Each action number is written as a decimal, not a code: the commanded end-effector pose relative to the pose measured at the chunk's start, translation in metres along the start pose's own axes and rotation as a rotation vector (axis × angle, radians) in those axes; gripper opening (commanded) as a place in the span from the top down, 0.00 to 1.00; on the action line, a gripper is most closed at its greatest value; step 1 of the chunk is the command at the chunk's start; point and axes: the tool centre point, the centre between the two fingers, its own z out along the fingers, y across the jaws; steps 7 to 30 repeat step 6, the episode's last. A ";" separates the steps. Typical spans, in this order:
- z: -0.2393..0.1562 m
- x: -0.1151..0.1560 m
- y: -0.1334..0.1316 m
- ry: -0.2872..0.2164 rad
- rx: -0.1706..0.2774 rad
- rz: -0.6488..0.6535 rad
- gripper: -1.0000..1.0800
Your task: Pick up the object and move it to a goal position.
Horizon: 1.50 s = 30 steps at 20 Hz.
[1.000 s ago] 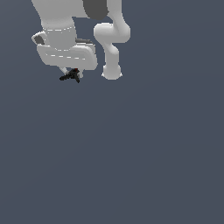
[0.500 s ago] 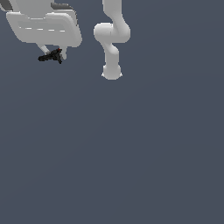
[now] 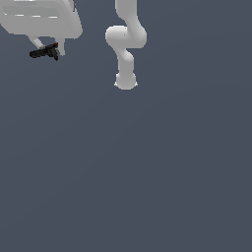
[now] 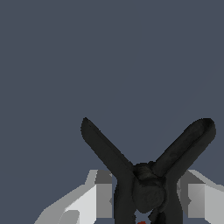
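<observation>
Gripper point(image 3: 48, 49) fingers point(image 4: 89, 203) clamped on the object point(image 3: 44, 51): small, black, elongated, two arms splayed in a V, red spot at one end. Held at the exterior view's upper left.

Simulator void; featureless grey ground point(image 3: 147, 172)

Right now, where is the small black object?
In the exterior view's upper left, the black object sits clamped in the white gripper, well left of the arm's base.

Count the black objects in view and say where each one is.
1. The black object sits between the tool fingers at the exterior view's upper left; the wrist view shows the same one. None seems hidden.
</observation>
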 end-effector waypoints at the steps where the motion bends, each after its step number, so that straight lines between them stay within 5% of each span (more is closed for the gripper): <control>1: -0.003 0.001 0.001 0.000 0.000 0.000 1.00; 30: -0.003 0.001 0.001 0.000 0.000 0.000 1.00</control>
